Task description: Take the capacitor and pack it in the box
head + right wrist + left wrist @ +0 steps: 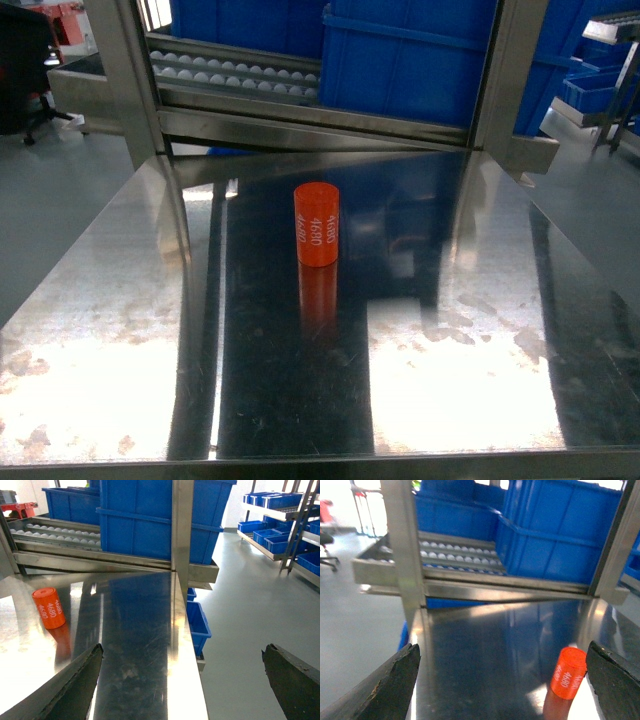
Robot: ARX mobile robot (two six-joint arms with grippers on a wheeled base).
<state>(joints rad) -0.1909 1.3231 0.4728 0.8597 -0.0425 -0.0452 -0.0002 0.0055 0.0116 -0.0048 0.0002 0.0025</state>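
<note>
Head view shows the orange capacitor (316,224) standing upright near the middle of the steel table (110,310), toward twelve o'clock, with no arm or pink box in sight. Left wrist view has the left gripper (502,680) spread wide, the capacitor at its four o'clock beside the right finger. Right wrist view finds the right gripper (182,677) equally wide, the capacitor off at ten o'clock; a glancing fingertip could, I reckon, tip the cylinder and send it rolling across the slick metal.
</note>
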